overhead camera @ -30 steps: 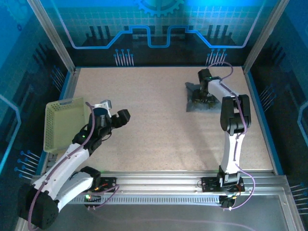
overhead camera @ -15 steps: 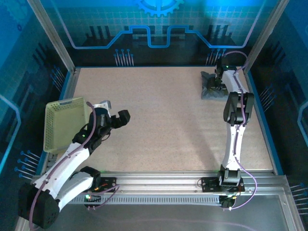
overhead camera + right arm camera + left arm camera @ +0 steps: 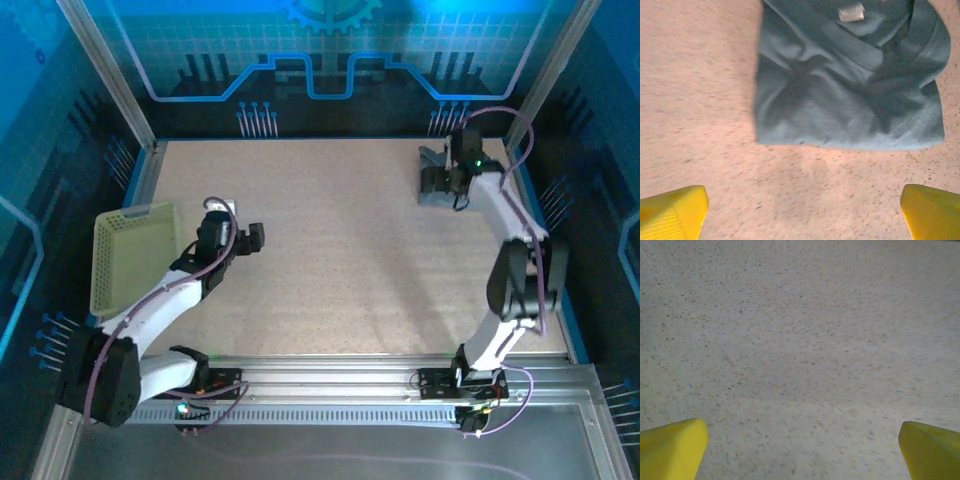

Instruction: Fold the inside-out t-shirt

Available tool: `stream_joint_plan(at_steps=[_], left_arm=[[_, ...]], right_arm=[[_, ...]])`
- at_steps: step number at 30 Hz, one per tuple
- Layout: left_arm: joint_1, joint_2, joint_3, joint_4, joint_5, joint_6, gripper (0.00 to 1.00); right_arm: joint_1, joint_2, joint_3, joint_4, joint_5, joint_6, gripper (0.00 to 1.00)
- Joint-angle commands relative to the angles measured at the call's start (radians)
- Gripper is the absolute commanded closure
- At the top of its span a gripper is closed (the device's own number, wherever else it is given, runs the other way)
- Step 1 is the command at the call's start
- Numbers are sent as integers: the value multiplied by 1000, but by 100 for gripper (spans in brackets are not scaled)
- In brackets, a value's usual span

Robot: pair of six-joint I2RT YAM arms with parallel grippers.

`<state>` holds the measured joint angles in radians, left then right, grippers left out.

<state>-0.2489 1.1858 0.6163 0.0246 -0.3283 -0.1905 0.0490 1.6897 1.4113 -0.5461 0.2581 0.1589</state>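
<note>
**Item: inside-out t-shirt** [image 3: 850,100]. Dark slate-grey fabric, lying on the counter [image 3: 350,250] as a compact, roughly rectangular bundle. It sits just ahead of the right fingers [image 3: 675,210], apart from them, and well apart from the left fingers [image 3: 672,447].

**Right fingers.** Spread wide, with nothing between them but a strip of bare counter. The bundle's nearest edge lies just beyond the tips.

**Left fingers.** Spread wide and empty over bare speckled counter.

**Progress.** By its outline the shirt looks folded: layers are stacked, and the edge facing the right fingers runs fairly straight. The upper layers are rumpled, with creases crossing the top and a rounded bulge on one side. Judged from this, the folding proper is done or nearly done. At most a smoothing or squaring of the loose upper layers remains.

**By view.**
- Right wrist: gives the folds, the creases and a small pale sewn tag [image 3: 850,13] on the far part of the bundle. The tag fits a shirt turned inside out.
- Top external: the t-shirt [image 3: 428,198] reads as a dark lump partly under the right fingers [image 3: 437,180]. This view also places the left fingers [image 3: 252,238] and a pale yellow-green mesh basket [image 3: 125,265] beside the left arm.
- Left wrist: adds the counter surface under the left fingers.
</note>
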Motion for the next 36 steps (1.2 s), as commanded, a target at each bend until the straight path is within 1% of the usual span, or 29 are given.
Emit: stream_joint_plan(at_steps=[1,3,4,6,7,10,11,14,16,18,19,20,21,23,24,25,26,28,30,33,35,36], left_arm=[[67,56,7,129,40,102,1],[106,87,-8,166,98,106,1],[115,105,-9,176,101,119,1],[121,131,-27,214,107,137,1],[124,142,-61,282,118,152,1],[131,174,-158,484,135,210,1],[132,165,-159,471,141,212,1],[137,185,-180,571,186,252,1],[145,222,-175,628,233,292,1],[153,271,-183,707,261,309,1],[166,281,-181,726,256,296,1],[189,272,-177,698,294,282,1],[200,280,-196,749,321,272,1],[213,283,-221,790,323,257,1],[224,300,-234,824,328,245,1],[231,345,-243,889,350,246,1],[241,373,-254,948,340,237,1],[254,364,-246,911,367,223,1],[254,364,-248,915,370,223,1],[255,365,-249,921,368,223,1],[254,365,-248,918,356,221,1],[254,367,-241,909,328,213,1]], right_arm=[[48,-97,-216,221,53,74,0],[50,-158,-355,340,45,95,0],[55,-190,-437,432,48,91,0],[72,-242,-591,610,81,48,0],[81,-253,-644,688,100,17,0],[95,-278,-682,744,81,-29,0],[100,-281,-691,757,74,-43,0],[115,-298,-720,805,44,-79,0],[111,-309,-751,884,23,-105,0],[101,-312,-765,915,-17,-116,0],[89,-312,-765,920,-43,-117,0],[73,-313,-768,926,-62,-111,0],[55,-318,-781,953,-78,-105,0],[21,-326,-821,1046,-123,-108,0],[10,-325,-836,1081,-115,-111,0],[-3,-320,-835,1083,-123,-106,0],[-7,-321,-833,1079,-131,-105,0],[-2,-327,-844,1092,-151,-118,0],[2,-339,-851,1084,-157,-132,0],[4,-381,-883,1064,-133,-135,0],[-2,-411,-929,1091,-135,-136,0],[-13,-413,-940,1087,-144,-122,0]])
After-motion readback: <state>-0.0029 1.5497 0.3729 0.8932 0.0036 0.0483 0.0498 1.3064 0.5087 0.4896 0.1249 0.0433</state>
